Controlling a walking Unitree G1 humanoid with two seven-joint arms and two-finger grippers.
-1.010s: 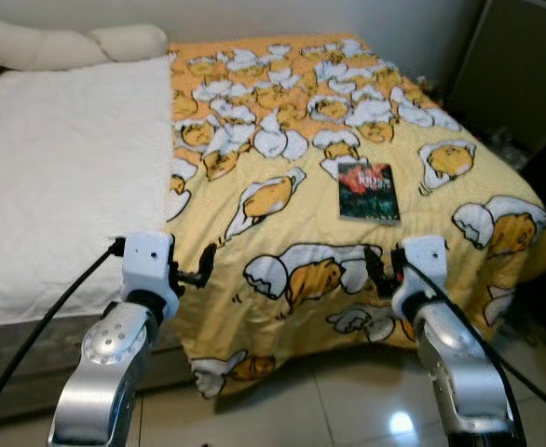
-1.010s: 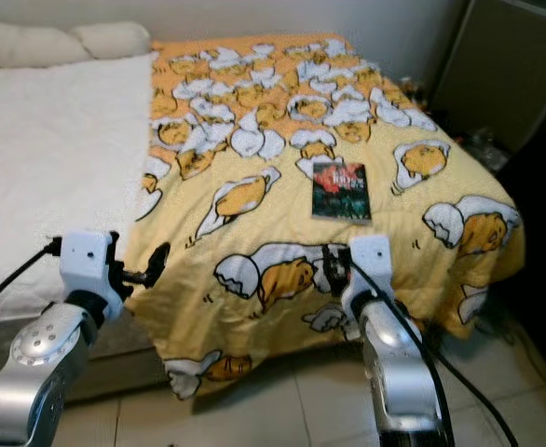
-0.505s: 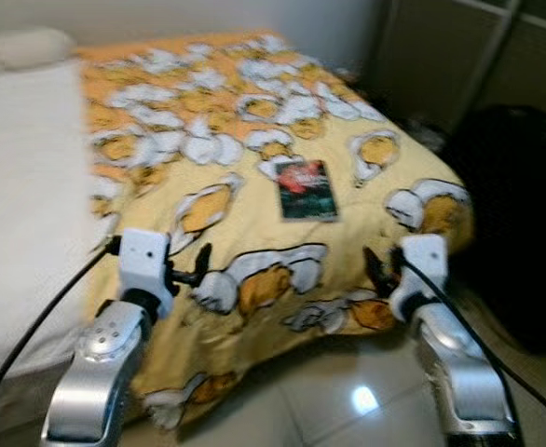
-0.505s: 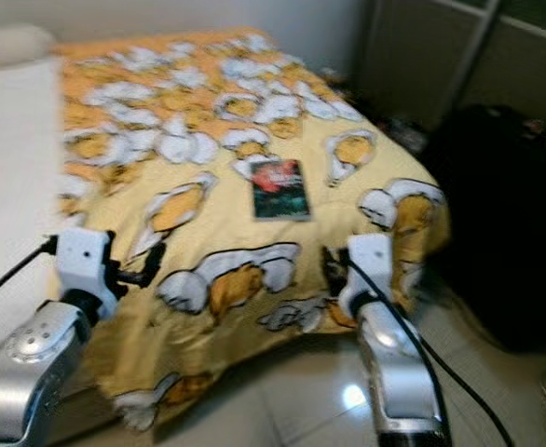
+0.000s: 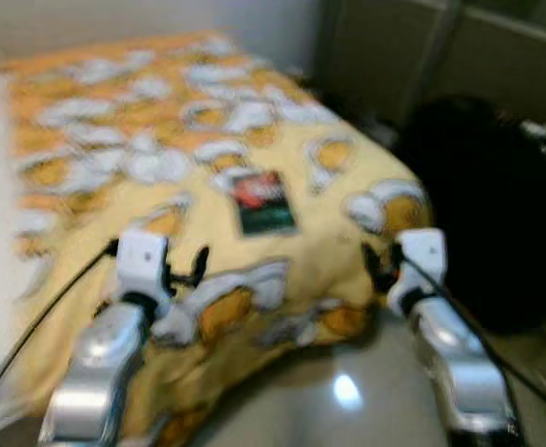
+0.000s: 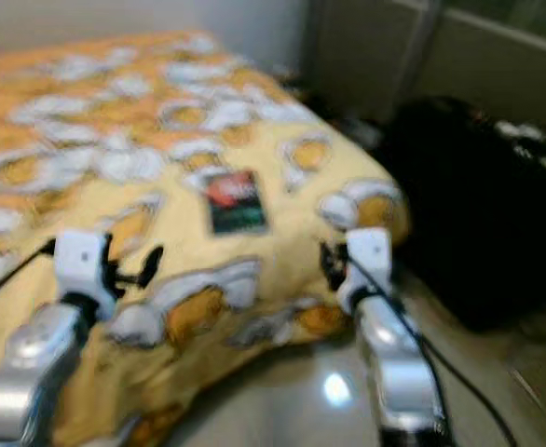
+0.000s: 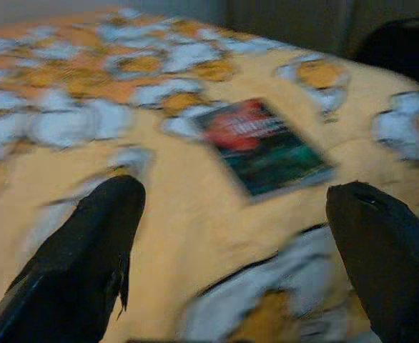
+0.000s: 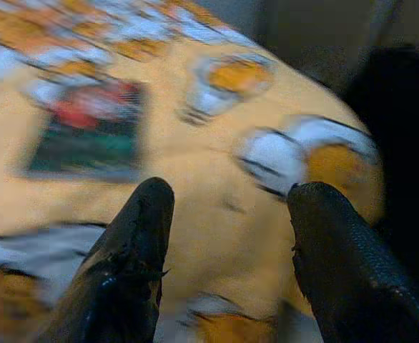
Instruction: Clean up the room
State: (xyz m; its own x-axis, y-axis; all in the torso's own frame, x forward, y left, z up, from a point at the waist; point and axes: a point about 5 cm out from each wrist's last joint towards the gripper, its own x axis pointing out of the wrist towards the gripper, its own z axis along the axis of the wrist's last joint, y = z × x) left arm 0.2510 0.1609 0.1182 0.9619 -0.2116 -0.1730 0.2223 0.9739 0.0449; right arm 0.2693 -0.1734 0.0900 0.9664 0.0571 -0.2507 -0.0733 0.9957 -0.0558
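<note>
On the yellow bedspread with a white and orange egg pattern (image 5: 115,149) lay a thin dark rectangular book with a red and green cover (image 5: 261,202), its long axis pointing away from the robot. The book was beyond both grippers, between them. The left gripper (image 7: 231,236) and the right gripper (image 8: 227,236) had their fingers spread and empty; neither looked clearly nearer to the book.

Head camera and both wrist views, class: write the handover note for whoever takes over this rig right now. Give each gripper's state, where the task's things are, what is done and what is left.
Left gripper: open, empty, held over the near end of the bed.
Right gripper: open, empty, near the bed's right corner.
Book: lies flat on the yellow patterned blanket, ahead of both grippers and between them, untouched.
Large black object: on the floor to the right of the bed; too blurred to identify.
Done: nothing picked up yet.
Left: probably reach for the book, grasp it and put it away. The views are blurred, so steady up before reaching.
</note>
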